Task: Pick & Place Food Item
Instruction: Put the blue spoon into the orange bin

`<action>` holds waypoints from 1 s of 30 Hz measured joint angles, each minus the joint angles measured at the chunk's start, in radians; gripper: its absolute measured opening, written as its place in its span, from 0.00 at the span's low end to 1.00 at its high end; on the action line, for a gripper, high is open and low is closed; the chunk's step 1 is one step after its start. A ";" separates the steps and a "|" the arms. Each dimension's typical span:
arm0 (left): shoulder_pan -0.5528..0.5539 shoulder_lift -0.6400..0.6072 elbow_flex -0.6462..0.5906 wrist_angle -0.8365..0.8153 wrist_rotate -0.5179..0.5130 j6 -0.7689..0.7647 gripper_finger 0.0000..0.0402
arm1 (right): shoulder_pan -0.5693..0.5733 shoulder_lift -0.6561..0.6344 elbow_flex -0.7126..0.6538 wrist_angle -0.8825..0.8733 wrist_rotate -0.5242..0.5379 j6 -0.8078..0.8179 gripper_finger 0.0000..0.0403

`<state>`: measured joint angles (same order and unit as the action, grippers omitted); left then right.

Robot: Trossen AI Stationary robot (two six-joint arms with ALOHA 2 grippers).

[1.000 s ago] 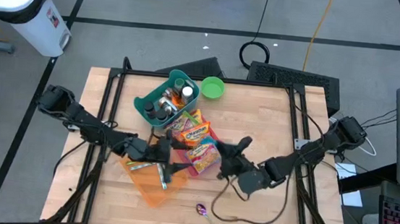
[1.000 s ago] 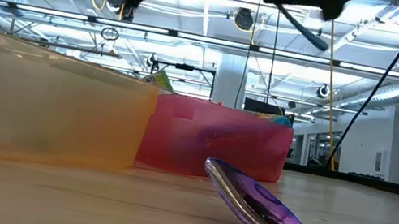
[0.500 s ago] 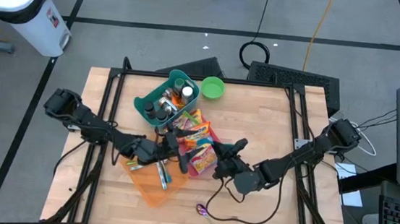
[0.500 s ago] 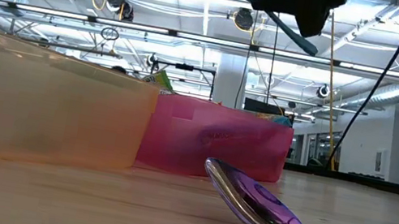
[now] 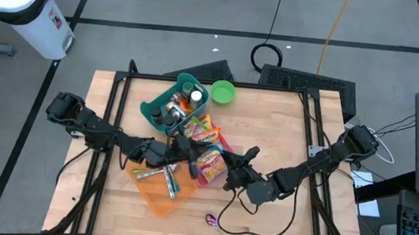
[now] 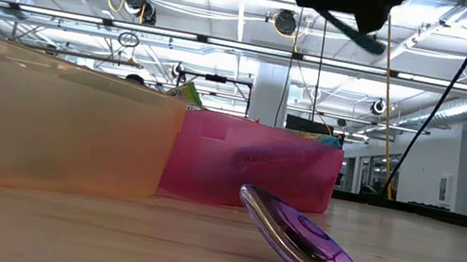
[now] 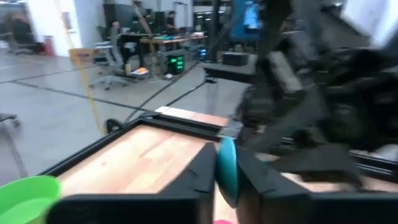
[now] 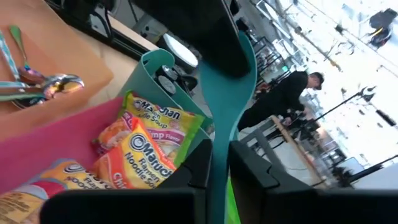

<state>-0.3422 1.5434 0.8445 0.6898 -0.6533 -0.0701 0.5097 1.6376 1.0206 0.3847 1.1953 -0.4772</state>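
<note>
While clamped from both ends, teal spoon hangs in the air over the middle of the light wooden table (image 5: 285, 124). Right gripper (image 8: 219, 152) shut on one end of it, fingers tight against the teal edge. Left gripper (image 7: 225, 160) closed on the other end, spoon showing between its dark fingers.

Directly beneath both pincers: orange-and-yellow ramen noodle packets (image 5: 209, 160), lying flat inside the translucent pink plastic bin (image 6: 252, 163). Neither pincer touching the packets; both well above them in the low view. More packets (image 8: 146, 146) just beside the right pincer's fingers in its wrist view, not gripped.

Beside the pink bin, on the left arm's side: translucent orange plastic tray (image 5: 155, 198) holding loose cutlery (image 5: 160, 176). Behind the bin: teal plastic basket (image 5: 152, 103) of small containers, then a lime-green bowl (image 5: 222, 93). Near the front edge: iridescent purple metal spoon (image 6: 309, 248), bowl tilted up.
</note>
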 joint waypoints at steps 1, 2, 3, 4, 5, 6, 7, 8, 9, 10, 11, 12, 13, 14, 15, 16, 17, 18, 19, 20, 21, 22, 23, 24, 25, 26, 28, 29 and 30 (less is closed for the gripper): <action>0.006 -0.001 -0.001 -0.011 -0.001 -0.006 0.05 | -0.001 -0.001 0.000 -0.001 -0.006 0.013 0.07; 0.010 -0.001 -0.001 -0.023 -0.010 -0.016 0.04 | -0.002 -0.002 0.000 -0.002 -0.011 0.027 0.08; 0.010 -0.001 -0.001 -0.036 -0.027 -0.021 0.04 | -0.003 -0.001 0.000 -0.005 -0.021 0.042 0.10; 0.007 -0.001 -0.001 -0.054 -0.044 -0.028 0.04 | -0.004 0.000 0.000 -0.008 -0.034 0.056 0.12; 0.003 -0.004 0.000 -0.077 -0.061 -0.036 0.05 | -0.004 0.001 0.000 -0.010 -0.044 0.082 0.13; -0.003 -0.012 0.000 -0.110 -0.078 -0.042 0.05 | -0.004 0.002 0.000 -0.006 -0.044 0.117 0.15; -0.010 -0.027 0.000 -0.148 -0.088 -0.046 0.05 | 0.001 0.002 0.000 -0.003 -0.040 0.147 0.18; -0.015 -0.048 0.000 -0.183 -0.097 -0.048 0.04 | 0.006 -0.006 0.000 -0.003 -0.037 0.165 0.20; -0.022 -0.073 0.000 -0.218 -0.104 -0.058 0.03 | 0.016 -0.016 0.000 -0.002 -0.035 0.175 0.22; -0.029 -0.104 0.000 -0.263 -0.110 -0.069 0.02 | 0.026 -0.029 0.000 -0.001 -0.030 0.178 0.24; -0.041 -0.140 0.000 -0.316 -0.121 -0.086 0.02 | 0.038 -0.042 0.000 0.003 -0.023 0.179 0.27; -0.055 -0.176 0.000 -0.373 -0.131 -0.110 0.02 | 0.049 -0.056 0.001 0.005 -0.019 0.181 0.29; -0.070 -0.211 0.000 -0.435 -0.147 -0.141 0.03 | 0.065 -0.069 0.001 0.004 -0.015 0.184 0.31; -0.087 -0.246 0.000 -0.501 -0.162 -0.177 0.03 | 0.082 -0.083 0.001 0.001 -0.007 0.196 0.33; -0.103 -0.278 0.001 -0.572 -0.175 -0.218 0.03 | 0.098 -0.095 0.001 0.001 0.004 0.208 0.35; -0.121 -0.305 0.001 -0.647 -0.185 -0.263 0.03 | 0.112 -0.108 0.001 -0.001 0.008 0.218 0.37; -0.140 -0.328 0.001 -0.718 -0.193 -0.309 0.02 | 0.128 -0.120 0.001 0.000 0.008 0.225 0.39; -0.160 -0.347 0.001 -0.779 -0.199 -0.358 0.02 | 0.143 -0.134 0.001 0.000 0.008 0.229 0.41; -0.181 -0.360 0.001 -0.835 -0.201 -0.412 0.02 | 0.158 -0.144 0.001 0.000 0.008 0.230 0.42; -0.201 -0.369 0.001 -0.891 -0.200 -0.474 0.02 | 0.170 -0.151 0.001 0.001 0.008 0.230 0.43; -0.223 -0.373 0.001 -0.950 -0.193 -0.536 0.03 | 0.180 -0.156 0.001 0.001 0.008 0.230 0.44; -0.246 -0.375 0.001 -1.010 -0.184 -0.601 0.03 | 0.188 -0.158 0.001 -0.001 0.007 0.230 0.45; -0.268 -0.374 0.001 -1.060 -0.176 -0.671 0.04 | 0.195 -0.159 0.001 -0.001 0.007 0.230 0.46; -0.290 -0.374 0.001 -1.106 -0.167 -0.742 0.04 | 0.201 -0.160 0.001 -0.001 0.008 0.230 0.46; -0.312 -0.372 0.001 -1.141 -0.153 -0.812 0.03 | 0.201 -0.160 0.001 -0.001 0.008 0.230 0.46; -0.330 -0.369 0.001 -1.171 -0.134 -0.878 0.02 | 0.201 -0.160 0.001 -0.002 0.008 0.230 0.46; -0.362 -0.353 0.001 -1.212 -0.109 -0.987 0.02 | 0.201 -0.160 0.001 -0.008 0.008 0.233 0.46; -0.376 -0.345 0.000 -1.221 -0.104 -1.024 0.02 | 0.198 -0.160 0.001 -0.012 0.008 0.238 0.46; -0.389 -0.338 0.000 -1.225 -0.102 -1.052 0.03 | 0.196 -0.160 0.001 -0.018 0.008 0.246 0.45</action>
<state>-0.7311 1.2053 0.8448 -0.5350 -0.7551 -1.1218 0.7053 1.4776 1.0218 0.3666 1.2033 -0.2315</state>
